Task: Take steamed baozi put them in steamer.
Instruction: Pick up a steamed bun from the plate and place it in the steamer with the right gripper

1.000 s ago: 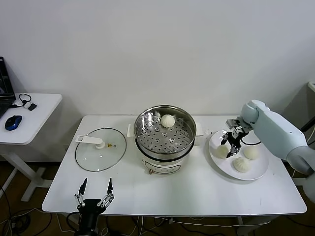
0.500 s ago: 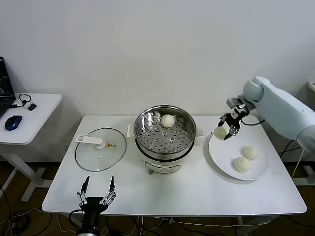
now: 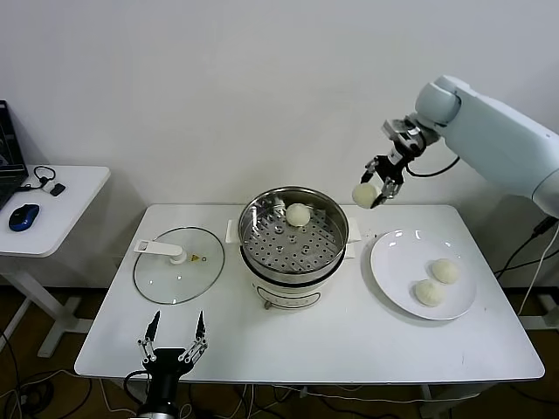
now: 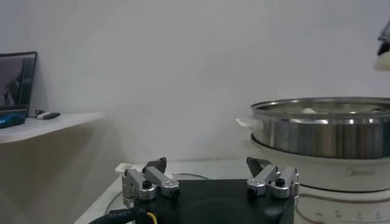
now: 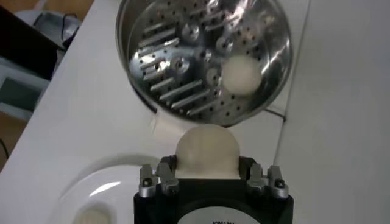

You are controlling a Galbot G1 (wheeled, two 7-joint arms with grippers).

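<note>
Left gripper [image 3: 171, 346] parked low at the near table edge, fingers spread apart, nothing between them. Round flat glass lid with a white knob [image 3: 178, 264] flat on the white table [image 3: 306, 340], left of the pot, well apart from both grippers. Round shiny steel steamer with a perforated tray on a white base [image 3: 293, 242] at table centre, uncovered; one small cream-white pleated steamed bun [image 3: 298, 214] already on the tray toward its far side. Right gripper [image 3: 381, 183] raised in the air, above and just right of the steamer's far-right rim, jaws clamped on a second cream-white bun [image 3: 364, 194]. In the right wrist view, that bun [image 5: 206, 152] seated between the fingers [image 5: 163, 175], bulging out past the tips, steamer tray below and beyond it. Judged soft, light and easily dented: best taken by the rounded sides with a light squeeze, not by the pleated top; surface possibly a little tacky, so release might lag. Large round white plate [image 3: 393, 257] on the right of the table, two more cream-white buns [image 3: 436, 281] at its right side, close together, well below and apart from the right gripper.
</note>
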